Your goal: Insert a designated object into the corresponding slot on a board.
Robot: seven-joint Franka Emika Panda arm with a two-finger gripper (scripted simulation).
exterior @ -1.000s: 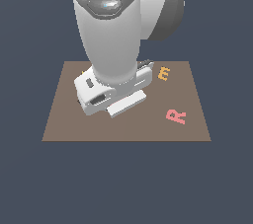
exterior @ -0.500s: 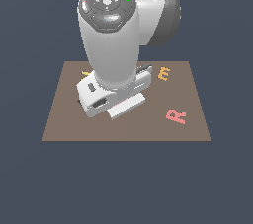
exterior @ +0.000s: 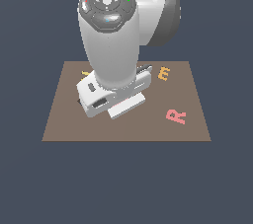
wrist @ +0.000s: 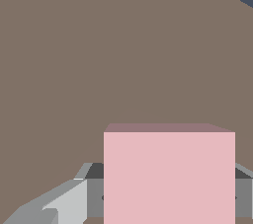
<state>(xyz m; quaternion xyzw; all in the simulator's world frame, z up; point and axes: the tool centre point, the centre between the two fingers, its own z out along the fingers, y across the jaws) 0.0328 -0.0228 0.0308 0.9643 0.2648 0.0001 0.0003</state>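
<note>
The brown board [exterior: 126, 119] is seen across the middle of the exterior view, partly covered by the white arm. In the wrist view, a light-pink square tile [wrist: 169, 176] is seen clamped in the gripper [wrist: 169, 196], grey fingers [wrist: 94, 196] at each side. Salmon R [exterior: 176, 116] and orange E [exterior: 164, 73] are seen lying toward the board's right.

An orange letter E [exterior: 164, 73] and a salmon-pink letter R [exterior: 176, 116] lie well apart.
</note>
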